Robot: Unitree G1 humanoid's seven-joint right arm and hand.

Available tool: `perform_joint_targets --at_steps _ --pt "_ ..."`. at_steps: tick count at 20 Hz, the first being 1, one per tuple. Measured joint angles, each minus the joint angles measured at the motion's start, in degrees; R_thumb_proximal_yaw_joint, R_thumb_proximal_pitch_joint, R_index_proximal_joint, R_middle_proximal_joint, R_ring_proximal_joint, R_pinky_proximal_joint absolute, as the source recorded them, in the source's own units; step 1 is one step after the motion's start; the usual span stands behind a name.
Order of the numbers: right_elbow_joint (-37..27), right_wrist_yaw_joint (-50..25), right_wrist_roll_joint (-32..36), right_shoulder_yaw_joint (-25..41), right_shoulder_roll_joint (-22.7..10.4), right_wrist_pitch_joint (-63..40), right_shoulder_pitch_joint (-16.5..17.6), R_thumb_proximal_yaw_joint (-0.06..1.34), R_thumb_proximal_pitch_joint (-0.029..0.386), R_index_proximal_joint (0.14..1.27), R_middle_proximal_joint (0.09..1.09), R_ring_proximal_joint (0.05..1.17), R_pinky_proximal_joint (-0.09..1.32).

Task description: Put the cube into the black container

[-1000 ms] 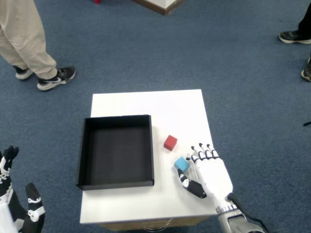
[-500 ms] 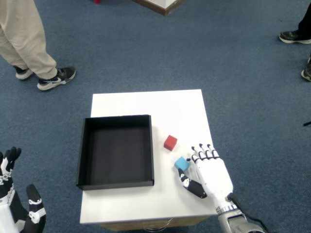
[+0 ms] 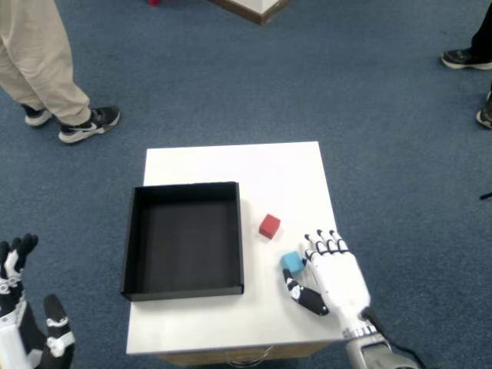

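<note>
A blue cube [image 3: 292, 263] lies on the white table [image 3: 231, 165] near its right front corner. My right hand [image 3: 332, 278] rests just to the cube's right, palm down. Its curled fingers [image 3: 323, 244] reach past the cube's far side and its thumb [image 3: 302, 296] lies on the near side, against the cube. The cube sits on the table between them and is not lifted. A red cube [image 3: 269, 225] sits a little farther back and to the left. The black container [image 3: 132, 238] stands open and empty on the table's left half.
My left hand [image 3: 27, 330] hangs low at the bottom left, off the table. A person's legs and shoes [image 3: 81, 123] stand on the blue carpet at the back left. More shoes [image 3: 466, 58] show at the right edge.
My right hand has shifted slightly right and nearer, and the blue cube has slid a little with it. My left hand has shifted slightly right.
</note>
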Motion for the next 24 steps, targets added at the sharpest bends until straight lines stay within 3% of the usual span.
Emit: perform_joint_targets --at_steps 2,3,24 --pt "0.0 -0.1 -0.2 -0.1 0.0 -0.7 0.2 1.21 0.140 1.12 0.27 0.17 -0.02" --pt "0.0 -0.1 -0.3 -0.1 0.0 -1.1 0.4 1.26 0.136 1.13 0.28 0.17 -0.02" --pt "0.2 -0.5 -0.7 -1.4 -0.4 -3.0 0.8 1.23 0.150 1.09 0.27 0.16 -0.03"
